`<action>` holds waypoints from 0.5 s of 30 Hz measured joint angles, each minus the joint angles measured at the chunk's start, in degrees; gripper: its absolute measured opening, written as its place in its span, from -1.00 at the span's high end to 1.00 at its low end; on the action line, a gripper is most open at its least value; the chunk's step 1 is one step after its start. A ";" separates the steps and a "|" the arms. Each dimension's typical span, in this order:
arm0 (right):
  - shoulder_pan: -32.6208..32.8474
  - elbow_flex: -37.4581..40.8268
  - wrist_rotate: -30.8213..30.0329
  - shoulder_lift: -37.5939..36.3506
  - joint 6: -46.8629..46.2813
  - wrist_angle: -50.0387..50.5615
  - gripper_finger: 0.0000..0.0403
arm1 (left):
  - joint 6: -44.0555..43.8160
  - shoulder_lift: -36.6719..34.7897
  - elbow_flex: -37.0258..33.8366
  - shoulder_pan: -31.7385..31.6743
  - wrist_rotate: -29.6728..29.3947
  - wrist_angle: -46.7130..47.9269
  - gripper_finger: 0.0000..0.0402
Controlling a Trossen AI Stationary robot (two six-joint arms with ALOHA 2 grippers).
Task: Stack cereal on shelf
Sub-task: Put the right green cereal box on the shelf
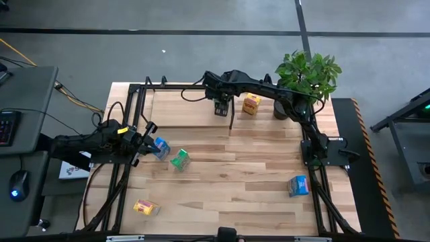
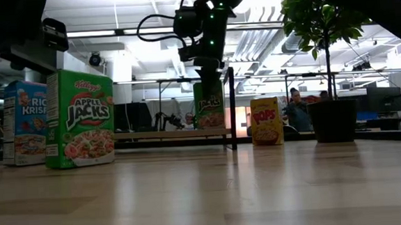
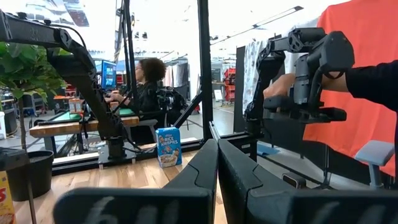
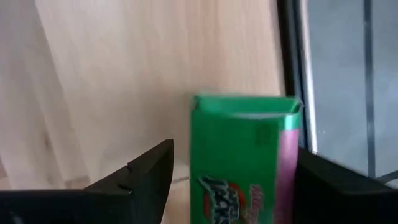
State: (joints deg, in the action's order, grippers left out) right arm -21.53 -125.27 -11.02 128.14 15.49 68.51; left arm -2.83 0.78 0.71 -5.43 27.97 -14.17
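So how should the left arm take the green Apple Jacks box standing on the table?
The green Apple Jacks box stands upright beside the blue Rice Krispies box. I'd come from above and pinch its two broad faces near the top; the left gripper, now shut, must open first.

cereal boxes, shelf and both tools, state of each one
green cereal box on shelf: upright, between open tool fingers, not gripped
yellow box by plant: upright
green box mid-table: upright
blue box by left tool: upright
blue box, right side: upright
yellow box, front left: lying flat
right tool: open
left tool: shut, empty
shelf: holds one box
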 joint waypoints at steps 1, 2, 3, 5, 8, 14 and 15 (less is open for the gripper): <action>-0.10 -0.01 -0.03 0.00 0.00 -0.52 -0.22 | 0.00 0.01 0.00 0.02 0.01 0.00 0.98; -0.24 -0.42 -0.02 0.02 -0.02 -0.36 -0.22 | 0.00 0.00 0.00 0.00 0.01 -0.01 0.98; -0.40 -1.09 -0.01 0.04 -0.02 0.00 -0.22 | 0.00 0.00 0.00 0.00 0.00 -0.02 0.98; -0.65 -2.04 -0.14 -0.11 0.04 -0.39 -0.22 | 0.00 0.00 0.00 0.02 0.02 -0.02 0.98; -1.06 -3.89 -0.57 0.01 0.07 0.63 -0.22 | -0.02 0.00 0.00 0.01 0.00 -0.01 0.98; -1.45 -7.88 -0.52 -0.04 -0.01 1.40 -0.22 | 0.00 0.00 0.00 0.02 0.02 0.00 0.98; -1.47 -8.48 -0.20 -0.04 -0.24 1.53 -0.22 | 0.00 0.01 0.00 0.01 0.01 -0.01 0.98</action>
State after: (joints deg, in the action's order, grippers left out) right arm -23.00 -133.75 -11.23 128.09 15.25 70.04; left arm -2.84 0.78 0.71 -5.42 27.97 -14.18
